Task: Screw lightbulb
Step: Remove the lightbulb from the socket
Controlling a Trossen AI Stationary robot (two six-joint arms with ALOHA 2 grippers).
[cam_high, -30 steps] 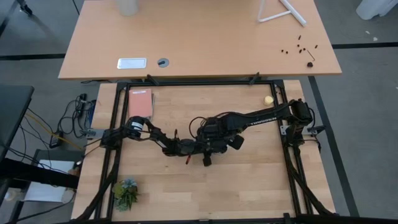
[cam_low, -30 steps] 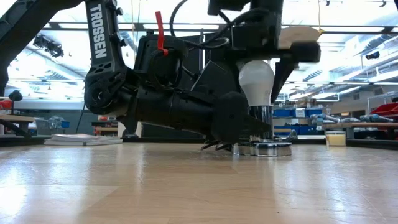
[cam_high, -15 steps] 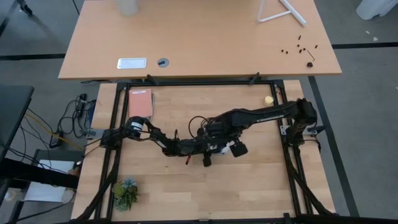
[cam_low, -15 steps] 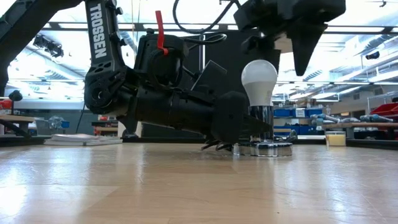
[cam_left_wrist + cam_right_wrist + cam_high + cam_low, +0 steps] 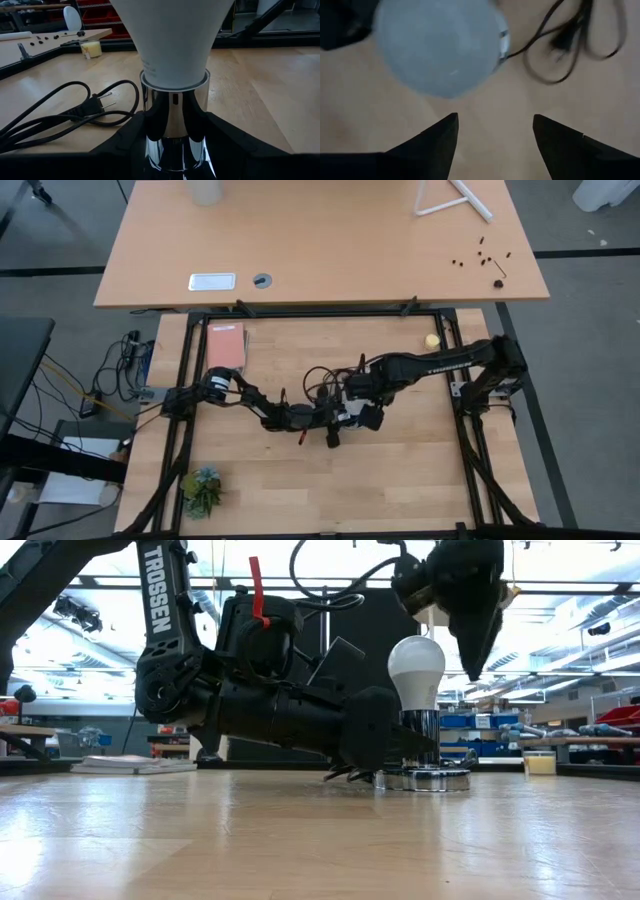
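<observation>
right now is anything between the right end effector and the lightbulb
Nothing visible. The right end effector hangs open just above and beside the lightbulb, with only air between them. The bulb stands upright in the silver socket, which the left end effector clamps low down.

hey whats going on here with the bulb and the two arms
A lightbulb stands upright in a shiny silver socket on the wooden table. The left tool lies low on the table and clamps the socket's chrome neck from both sides, steadying it. The right tool hangs open above and just beside the bulb, holding nothing. The socket's black cord and plug trail loose on the table.
</observation>
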